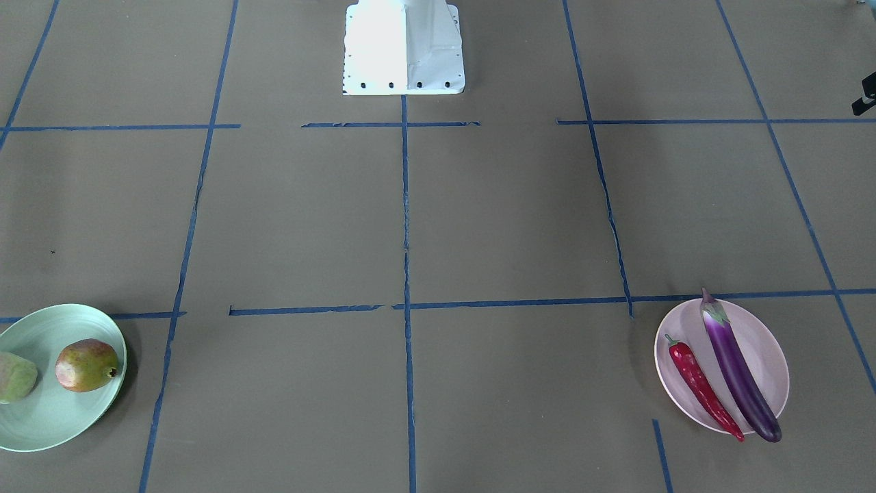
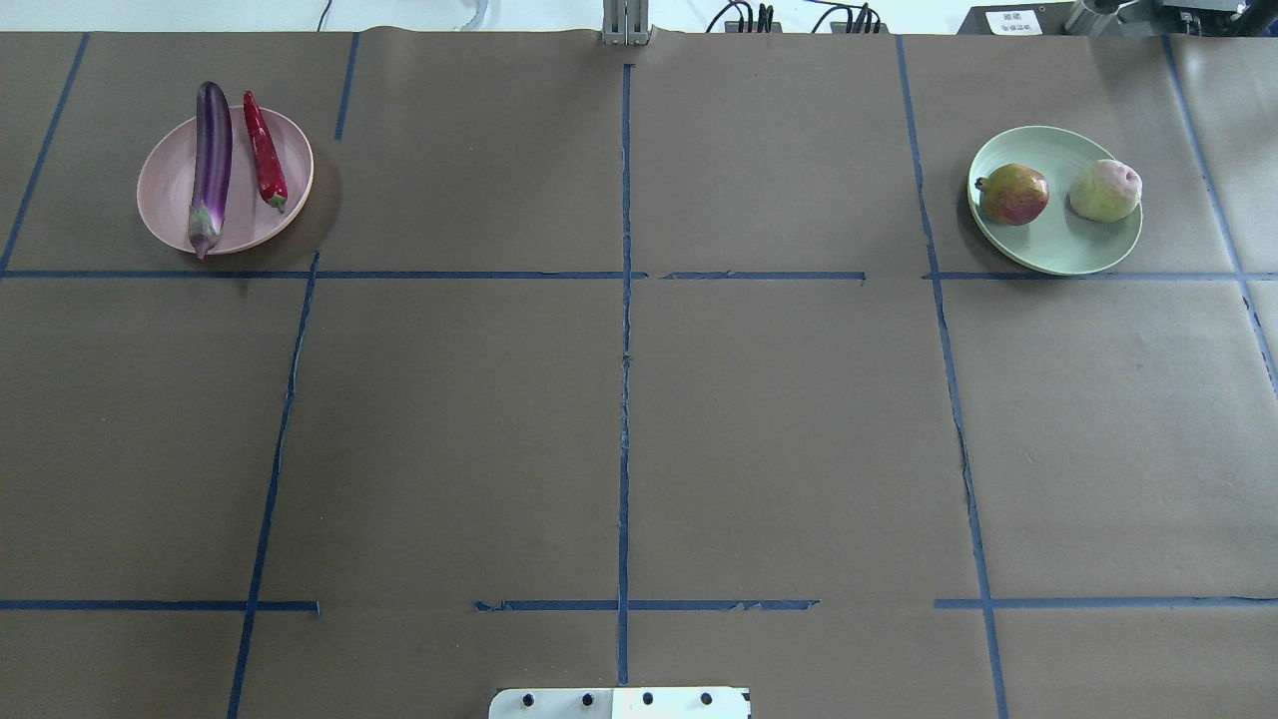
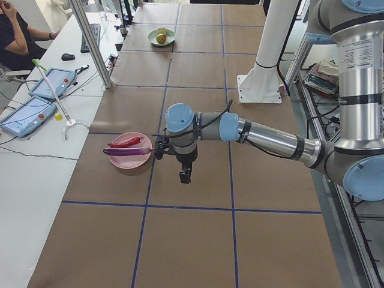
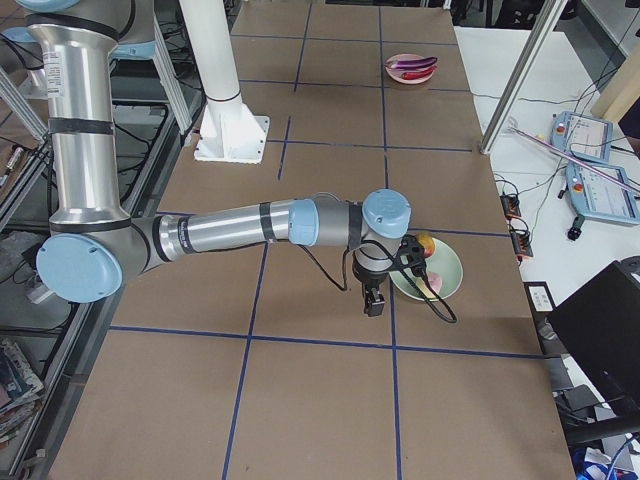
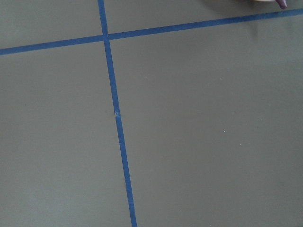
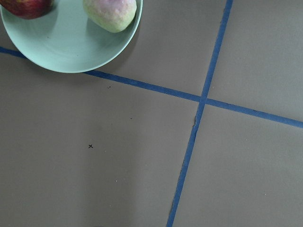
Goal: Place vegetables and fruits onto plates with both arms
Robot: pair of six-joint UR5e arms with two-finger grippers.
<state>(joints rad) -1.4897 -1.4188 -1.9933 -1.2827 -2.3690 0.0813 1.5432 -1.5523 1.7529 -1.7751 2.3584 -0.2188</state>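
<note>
task looks done: eggplant (image 2: pixel 211 160) and chili (image 2: pixel 265 150) lie on the pink plate (image 2: pixel 165 195) near the left pincer (image 3: pixel 186 175); red fruit (image 2: pixel 1013 194) and pale fruit (image 2: pixel 1104 190) sit on the green plate (image 2: pixel 1058 250) beside the right pincer (image 4: pixel 373 300). apart or together, i cannot tell. next, i'd judge, only a retreat.

Bare table (image 2: pixel 619 419) stretches wide between the two plates. Far left, the eggplant (image 2: pixel 212 160) and chili (image 2: pixel 265 150) lie lengthwise across the pink plate (image 2: pixel 160 195), a narrow gap between them. Far right, the red fruit (image 2: pixel 1012 194) and pale fruit (image 2: pixel 1104 190) sit just apart on the green plate (image 2: pixel 1058 245). The white base (image 2: pixel 619 703) stands at the near edge, mid-table.
</note>
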